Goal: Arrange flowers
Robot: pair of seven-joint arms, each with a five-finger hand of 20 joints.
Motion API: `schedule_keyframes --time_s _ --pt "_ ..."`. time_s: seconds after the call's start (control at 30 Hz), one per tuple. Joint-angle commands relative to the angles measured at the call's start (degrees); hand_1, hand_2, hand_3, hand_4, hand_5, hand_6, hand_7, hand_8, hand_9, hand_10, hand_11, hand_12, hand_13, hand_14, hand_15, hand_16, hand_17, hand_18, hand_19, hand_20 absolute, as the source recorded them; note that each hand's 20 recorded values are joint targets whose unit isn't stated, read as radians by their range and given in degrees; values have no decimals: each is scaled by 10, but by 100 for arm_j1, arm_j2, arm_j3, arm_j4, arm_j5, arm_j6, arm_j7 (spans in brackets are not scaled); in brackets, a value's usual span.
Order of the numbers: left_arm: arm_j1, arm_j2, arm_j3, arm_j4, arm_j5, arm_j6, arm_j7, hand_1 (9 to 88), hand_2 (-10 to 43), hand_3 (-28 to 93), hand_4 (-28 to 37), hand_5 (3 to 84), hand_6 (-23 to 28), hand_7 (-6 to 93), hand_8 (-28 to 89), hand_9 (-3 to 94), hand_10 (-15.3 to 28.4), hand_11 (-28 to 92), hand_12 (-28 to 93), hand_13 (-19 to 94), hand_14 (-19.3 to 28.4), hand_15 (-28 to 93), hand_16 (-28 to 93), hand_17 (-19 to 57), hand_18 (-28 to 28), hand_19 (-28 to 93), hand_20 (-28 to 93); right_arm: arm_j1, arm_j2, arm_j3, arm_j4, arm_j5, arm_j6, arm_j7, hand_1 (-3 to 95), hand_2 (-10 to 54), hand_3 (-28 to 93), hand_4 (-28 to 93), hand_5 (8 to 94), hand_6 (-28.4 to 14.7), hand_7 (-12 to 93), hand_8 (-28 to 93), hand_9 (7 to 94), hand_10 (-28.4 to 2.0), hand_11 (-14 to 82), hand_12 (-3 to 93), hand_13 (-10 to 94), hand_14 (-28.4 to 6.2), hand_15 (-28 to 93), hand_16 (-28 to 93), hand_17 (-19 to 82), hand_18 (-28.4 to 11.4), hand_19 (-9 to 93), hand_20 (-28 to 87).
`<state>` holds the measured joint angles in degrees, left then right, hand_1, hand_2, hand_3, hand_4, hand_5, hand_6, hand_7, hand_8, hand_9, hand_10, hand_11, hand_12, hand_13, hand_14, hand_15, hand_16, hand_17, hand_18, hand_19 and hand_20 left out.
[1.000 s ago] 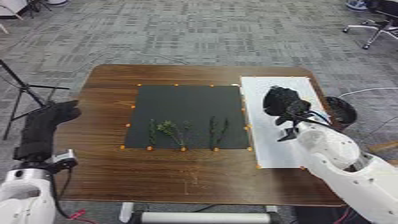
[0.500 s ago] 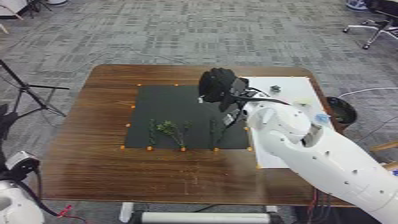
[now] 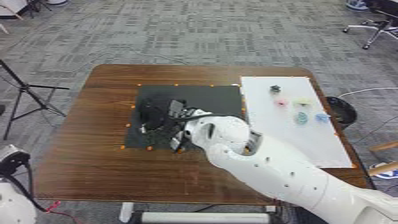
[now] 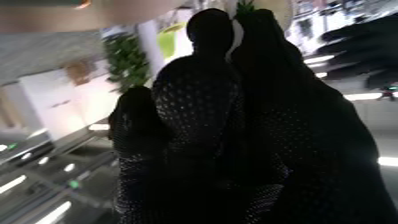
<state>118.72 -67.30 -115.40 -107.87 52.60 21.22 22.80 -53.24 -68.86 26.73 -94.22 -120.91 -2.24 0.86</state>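
Right hand (image 3: 153,119) is moving leftward over the dark mat (image 3: 213,95), fingers extending nearly straight, green sprig (image 4: 245,7) showing at their tips (grip: cannot tell). Left hand (image 3: 2,108) is keeping its fingers slightly spread. Small coloured blooms (image 3: 301,118) are lying on the white sheet (image 3: 306,147).

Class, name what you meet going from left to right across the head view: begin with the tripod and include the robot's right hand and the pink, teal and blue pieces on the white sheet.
Black tripod → right hand → pink piece → teal piece → blue piece.
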Motion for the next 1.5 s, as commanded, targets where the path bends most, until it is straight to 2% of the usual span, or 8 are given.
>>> schedule_keyframes --time_s 0.03,0.23,0.53,0.63,0.77,1.07,1.23,1.5 --pt "-371 166 325 118 -10 -136 105 216 306 615 -283 599 20 152 -76 586 157 231 144 443 167 217 -2 131 103 79 214 -289 -703 -1 354 -523 -100 -393 643 -95 576 -131 777 -16 192 128 871 -90 102 458 872 -29 527 383 567 -135 884 520" --pt "-585 283 619 167 210 -317 49 220 300 620 -283 595 20 152 -76 585 156 232 144 443 168 219 -2 131 103 80 214 -227 -842 -192 828 -774 483 -127 642 -95 577 -131 780 -13 191 117 879 -89 94 439 875 -30 529 382 568 -137 890 519" --pt "-693 323 821 151 237 -499 77 227 294 622 -283 594 19 153 -76 584 156 234 147 442 169 220 -2 130 103 79 214 -165 -1130 34 1572 -1584 713 -214 642 -95 572 -136 790 -3 186 89 892 -87 66 388 884 -30 530 381 573 -142 901 510" --pt "-696 320 779 132 360 -581 62 228 294 622 -283 595 18 154 -76 584 156 234 146 442 168 219 -3 130 104 79 214 -207 -1160 146 1707 -1713 700 -214 641 -95 571 -136 789 0 185 87 892 -95 56 372 884 -31 530 383 573 -142 903 508" --pt "-616 262 698 68 272 -577 83 229 293 620 -283 594 18 154 -76 585 157 235 147 442 168 219 -2 130 104 79 214 -220 -1205 246 1830 -1841 627 -245 640 -95 567 -138 786 2 181 83 891 -99 50 361 884 -31 530 385 573 -143 904 506" --pt "-545 111 589 42 288 -715 25 224 290 625 -283 593 17 154 -76 582 157 236 146 441 168 219 -3 129 104 79 214 -278 -1321 350 1821 -1760 370 -88 620 -95 574 -131 773 6 171 81 874 -108 38 334 883 -32 530 388 571 -146 906 504" --pt "-561 77 568 48 325 -757 -2 212 201 643 -283 587 19 153 -74 578 157 238 147 438 168 218 -2 126 105 81 213 -235 -1270 267 1727 -1674 269 6 602 -95 574 -126 752 6 161 81 848 -108 35 324 874 -33 533 388 563 -145 907 504" --pt "-575 41 549 48 359 -787 -23 202 145 659 -283 582 21 156 -72 573 157 242 149 435 170 221 0 123 106 83 211 -235 -1239 257 1670 -1691 188 50 580 -95 569 -120 733 1 154 82 817 -110 61 293 866 -36 541 380 556 -145 907 508"
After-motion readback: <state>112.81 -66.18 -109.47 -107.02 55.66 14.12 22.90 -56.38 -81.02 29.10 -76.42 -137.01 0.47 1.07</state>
